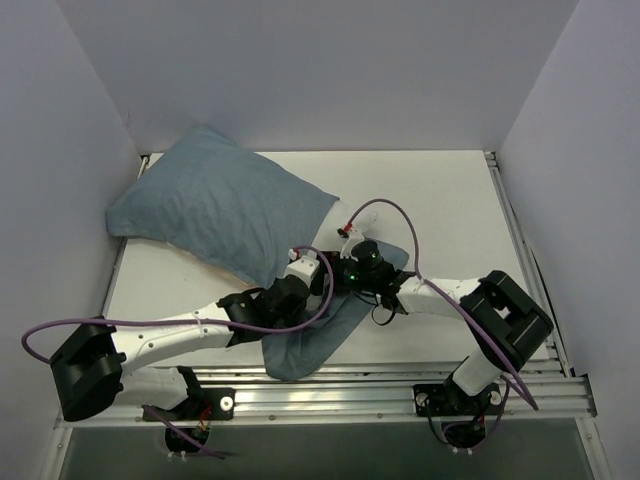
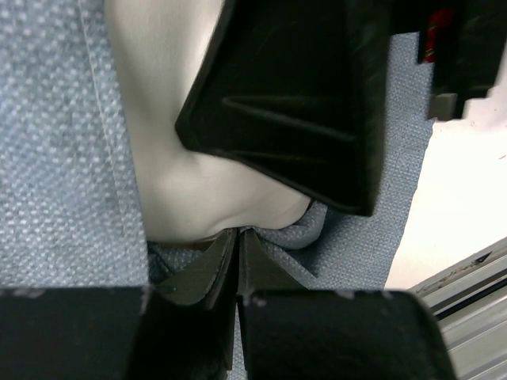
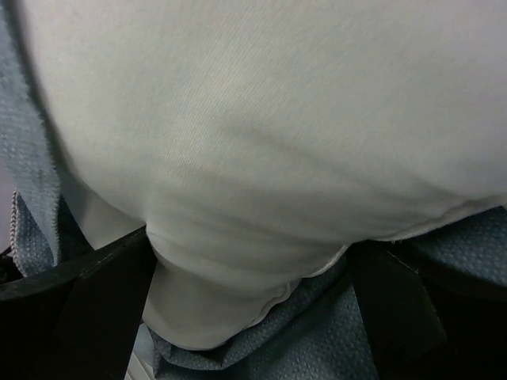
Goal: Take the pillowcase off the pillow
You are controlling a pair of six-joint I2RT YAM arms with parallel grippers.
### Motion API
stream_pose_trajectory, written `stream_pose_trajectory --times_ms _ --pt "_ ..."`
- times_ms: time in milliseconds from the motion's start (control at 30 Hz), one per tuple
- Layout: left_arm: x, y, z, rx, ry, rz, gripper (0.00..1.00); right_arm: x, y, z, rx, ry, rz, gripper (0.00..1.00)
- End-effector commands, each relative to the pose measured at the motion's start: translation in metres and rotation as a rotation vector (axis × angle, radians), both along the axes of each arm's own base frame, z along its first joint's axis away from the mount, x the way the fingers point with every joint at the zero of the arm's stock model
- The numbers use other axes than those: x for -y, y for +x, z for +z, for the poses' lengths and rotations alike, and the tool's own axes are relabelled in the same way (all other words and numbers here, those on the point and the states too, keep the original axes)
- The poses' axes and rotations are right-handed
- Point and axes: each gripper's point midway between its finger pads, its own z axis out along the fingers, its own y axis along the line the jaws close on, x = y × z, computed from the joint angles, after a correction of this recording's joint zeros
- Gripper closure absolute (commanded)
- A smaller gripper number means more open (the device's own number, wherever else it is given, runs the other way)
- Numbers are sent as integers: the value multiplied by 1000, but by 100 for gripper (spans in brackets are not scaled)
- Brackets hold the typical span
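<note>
Fabric of the pillowcase [image 2: 55, 158] is bunched right at the tips of the left gripper [image 2: 238, 241], whose jaws are pressed together with no gap and seem to pinch a fold of the blue weave at the cover's open edge. Just beyond those tips lies the bare white pillow [image 2: 174, 158], with more blue cloth running along the left of the jaws and under them. A broad black finger of the right gripper [image 3: 249, 245] hangs close ahead of the left jaws, over the white cushion. The right jaws stand spread wide, one dark finger on each side, and the rounded white end of the pillow bulges into the space between them. It presses against the inner face of the left-hand finger, while blue cloth lies crumpled below and beside the right-hand one; whether they squeeze the cushion cannot be told. In the overhead view both grippers meet at the exposed white end. The covered bulk of the pillow stretches away from the jaws toward the far left corner of the table [image 1: 450, 200], and a loose blue flap trails back beneath them.
</note>
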Motion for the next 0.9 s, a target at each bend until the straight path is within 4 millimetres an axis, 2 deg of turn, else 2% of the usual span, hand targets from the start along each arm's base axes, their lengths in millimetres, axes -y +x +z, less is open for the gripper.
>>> stream_pose_trajectory --times_ms 0,33,133,167,233,267,300,367,400,500,533,567,633,667,800,867 --pt "5 9 16 46 -45 13 91 -11 -11 -15 -21 -33 72 3" --pt "5 9 15 44 -44 12 91 -14 -11 -15 -25 -18 80 5" --pt "5 9 14 41 -45 6 91 -23 -2 -11 4 -13 90 22" --pt "6 9 15 43 -46 3 91 -27 3 -4 24 -3 93 37" --pt "6 8 15 41 -47 1 91 -32 10 8 60 7 100 55" --pt "6 8 14 40 -45 0 91 -33 14 13 80 -1 101 74" --pt "5 8 14 38 -44 -1 91 -39 24 32 125 15 97 82" --pt "5 7 13 35 -41 -2 91 -38 35 45 170 -13 86 100" --pt "4 8 14 36 -40 1 91 -42 45 70 216 10 75 100" --pt "1 8 13 33 -30 7 91 -36 63 104 264 31 43 100" --pt "0 8 12 32 -25 8 91 -36 72 126 297 55 30 100" --pt "-1 9 12 32 -19 13 91 -28 82 136 304 56 5 100" --pt "-4 9 10 31 -12 20 91 -20 94 174 360 91 -28 100" --pt "-4 9 10 31 -11 22 91 -10 102 181 358 86 -52 100" --pt "-12 14 8 30 2 66 91 9 110 222 390 111 -75 100" --pt "-23 20 3 24 29 110 92 15 106 240 406 123 -74 100"
